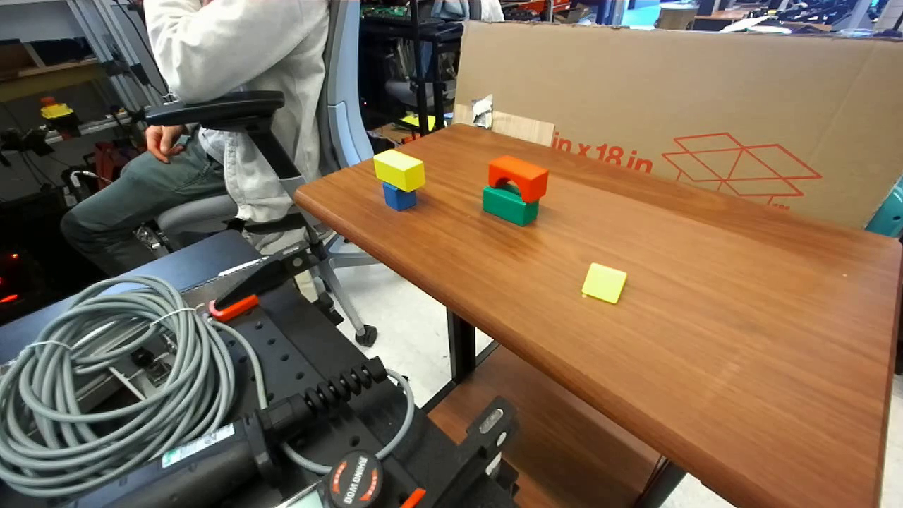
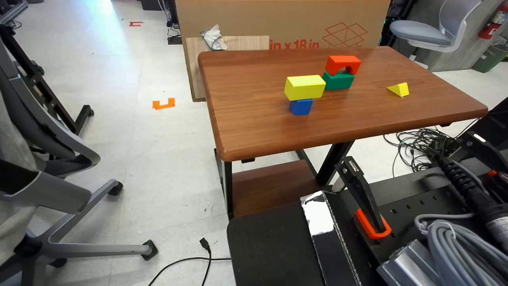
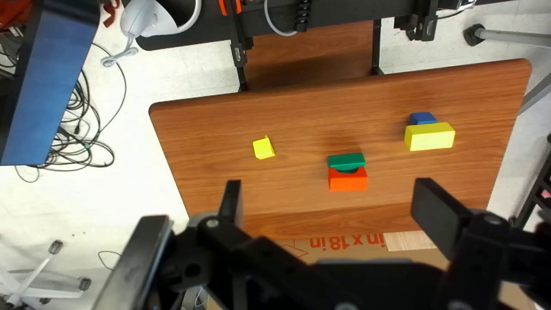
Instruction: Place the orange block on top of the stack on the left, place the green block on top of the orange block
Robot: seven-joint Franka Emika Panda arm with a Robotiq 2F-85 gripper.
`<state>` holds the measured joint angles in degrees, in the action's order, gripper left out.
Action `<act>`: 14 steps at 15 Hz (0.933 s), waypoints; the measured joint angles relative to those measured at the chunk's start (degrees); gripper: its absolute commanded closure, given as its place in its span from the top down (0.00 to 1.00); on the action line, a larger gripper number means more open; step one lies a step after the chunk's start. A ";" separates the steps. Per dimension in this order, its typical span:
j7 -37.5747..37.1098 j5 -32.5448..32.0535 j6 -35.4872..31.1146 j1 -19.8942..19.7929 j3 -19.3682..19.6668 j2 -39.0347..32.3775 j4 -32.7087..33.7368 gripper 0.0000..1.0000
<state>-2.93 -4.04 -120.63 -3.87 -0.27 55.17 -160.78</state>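
Note:
The orange block point(image 1: 518, 169) is arch-shaped and rests on the green block point(image 1: 508, 207), a rectangular piece on the table. Both also show in an exterior view, orange point(image 2: 343, 62) above green point(image 2: 338, 82). The stack is a long yellow block point(image 1: 399, 170) on a smaller blue cube point(image 1: 399, 197), overhanging it. In the wrist view the yellow block point(image 3: 430, 137) is at the right, and the orange block point(image 3: 348, 183) and green block point(image 3: 345, 161) are near the middle. My gripper point(image 3: 328, 202) is open and empty, high above the table; neither exterior view shows it.
A yellow wedge point(image 2: 399, 89) lies apart on the wooden table point(image 1: 741, 339). A large cardboard sheet point(image 1: 600, 85) stands along the far edge. A black cart with coiled grey cable point(image 1: 197, 353) stands near the table. A person point(image 1: 247, 70) sits beyond the table's end.

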 measured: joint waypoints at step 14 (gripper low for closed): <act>0.09 0.00 -23.25 0.11 -1.17 -29.39 0.85 1.00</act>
<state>-2.84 -4.04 -143.88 -3.77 -1.45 25.78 -159.92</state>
